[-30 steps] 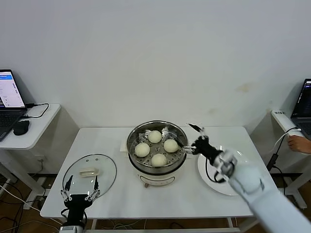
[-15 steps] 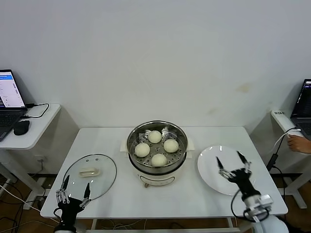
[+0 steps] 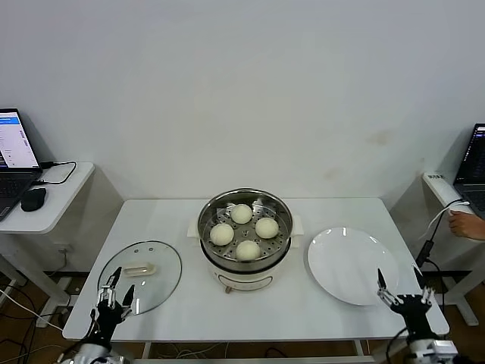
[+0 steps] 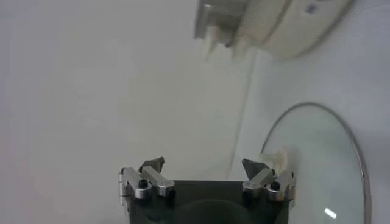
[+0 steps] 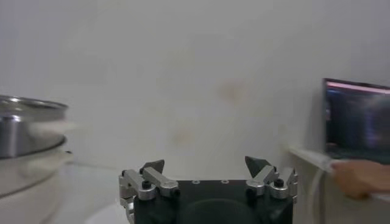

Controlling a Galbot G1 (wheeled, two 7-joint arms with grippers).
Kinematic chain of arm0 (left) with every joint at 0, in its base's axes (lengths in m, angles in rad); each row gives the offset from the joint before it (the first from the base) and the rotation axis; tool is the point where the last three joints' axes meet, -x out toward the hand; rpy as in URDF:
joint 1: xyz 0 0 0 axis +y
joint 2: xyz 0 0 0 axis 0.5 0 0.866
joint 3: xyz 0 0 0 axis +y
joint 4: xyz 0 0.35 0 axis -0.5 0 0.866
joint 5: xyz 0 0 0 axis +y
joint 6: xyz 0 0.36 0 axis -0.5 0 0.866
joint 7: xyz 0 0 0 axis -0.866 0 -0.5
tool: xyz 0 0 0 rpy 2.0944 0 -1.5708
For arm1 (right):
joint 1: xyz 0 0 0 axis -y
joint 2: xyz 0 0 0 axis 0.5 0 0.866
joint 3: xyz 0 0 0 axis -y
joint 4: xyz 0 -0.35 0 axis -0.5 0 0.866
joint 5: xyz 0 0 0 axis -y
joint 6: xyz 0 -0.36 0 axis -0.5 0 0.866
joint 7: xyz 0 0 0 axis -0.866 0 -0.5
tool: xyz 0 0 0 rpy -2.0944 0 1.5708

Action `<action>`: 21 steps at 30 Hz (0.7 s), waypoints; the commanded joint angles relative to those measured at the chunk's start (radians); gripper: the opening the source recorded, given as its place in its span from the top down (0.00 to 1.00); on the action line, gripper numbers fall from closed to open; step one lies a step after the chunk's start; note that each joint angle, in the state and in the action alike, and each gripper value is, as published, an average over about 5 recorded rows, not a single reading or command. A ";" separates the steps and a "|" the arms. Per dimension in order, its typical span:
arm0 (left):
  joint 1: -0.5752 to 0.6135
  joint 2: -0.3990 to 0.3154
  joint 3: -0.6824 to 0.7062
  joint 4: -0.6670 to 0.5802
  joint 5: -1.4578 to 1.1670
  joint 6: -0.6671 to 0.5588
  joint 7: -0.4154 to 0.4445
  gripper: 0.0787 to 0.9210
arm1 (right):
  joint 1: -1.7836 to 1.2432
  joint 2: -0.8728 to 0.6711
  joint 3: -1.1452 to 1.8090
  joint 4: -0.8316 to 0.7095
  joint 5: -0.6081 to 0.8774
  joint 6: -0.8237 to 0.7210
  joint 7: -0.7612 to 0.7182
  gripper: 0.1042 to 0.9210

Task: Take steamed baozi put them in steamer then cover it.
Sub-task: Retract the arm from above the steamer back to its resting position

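Several cream-white baozi (image 3: 242, 213) lie on the perforated tray inside the steel steamer (image 3: 244, 255) at the table's middle. The clear glass cover (image 3: 142, 274) with its cream handle (image 3: 139, 268) lies flat on the table at the front left; it also shows in the left wrist view (image 4: 323, 164). My left gripper (image 3: 114, 295) is open and empty at the cover's near edge. My right gripper (image 3: 405, 296) is open and empty at the table's front right corner, just past the white plate (image 3: 349, 265). The steamer shows at the edge of the right wrist view (image 5: 27, 143).
A side desk (image 3: 45, 199) with a laptop (image 3: 14, 148) and mouse stands at the far left. Another laptop and a person's hand (image 3: 464, 224) are at the far right. A white wall lies behind the table.
My right arm has pulled back from the steamer's rim, across the plate, down to the table's front right corner. My left gripper has sunk lower at the cover's near edge.
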 commanded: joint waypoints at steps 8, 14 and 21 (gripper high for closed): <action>-0.246 0.084 0.042 0.279 0.120 -0.027 0.012 0.12 | -0.087 0.093 0.081 0.014 -0.012 0.041 0.032 0.12; -0.303 0.089 0.064 0.333 0.111 -0.031 0.019 0.12 | -0.100 0.101 0.089 0.014 -0.027 0.053 0.037 0.12; -0.355 0.082 0.103 0.376 0.113 -0.038 0.023 0.12 | -0.105 0.112 0.097 0.010 -0.037 0.058 0.038 0.12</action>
